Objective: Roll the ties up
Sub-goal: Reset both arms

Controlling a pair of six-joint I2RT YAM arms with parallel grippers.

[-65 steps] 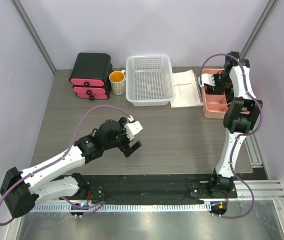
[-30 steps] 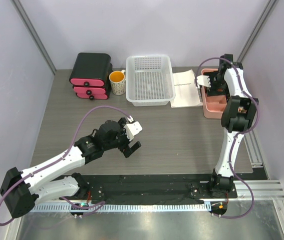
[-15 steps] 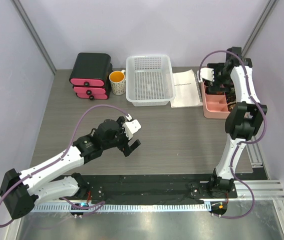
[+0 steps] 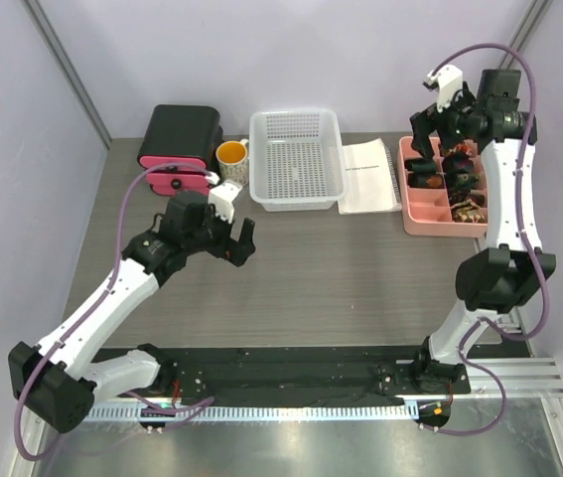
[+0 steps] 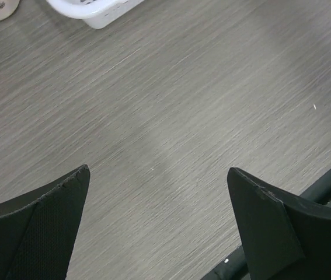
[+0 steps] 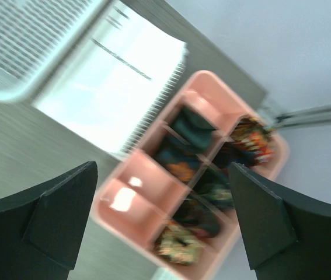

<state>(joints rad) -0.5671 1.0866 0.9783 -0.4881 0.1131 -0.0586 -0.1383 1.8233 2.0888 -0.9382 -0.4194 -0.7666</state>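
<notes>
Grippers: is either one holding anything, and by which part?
Nothing is held. The left gripper is open over the table; the right gripper is open over the tray, fingers empty.

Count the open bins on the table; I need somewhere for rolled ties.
2: the white basket at the far middle, and the pink divided tray at far right, with ties in it. None appears hidden.

Your desk (image 4: 360,268) carries one basket (image 4: 296,198), one mug (image 4: 231,162), one drawer box (image 4: 180,139), one booklet (image 4: 368,177), one tray (image 4: 425,213); its coiled ties (image 6: 193,125) blur beyond counting.
</notes>
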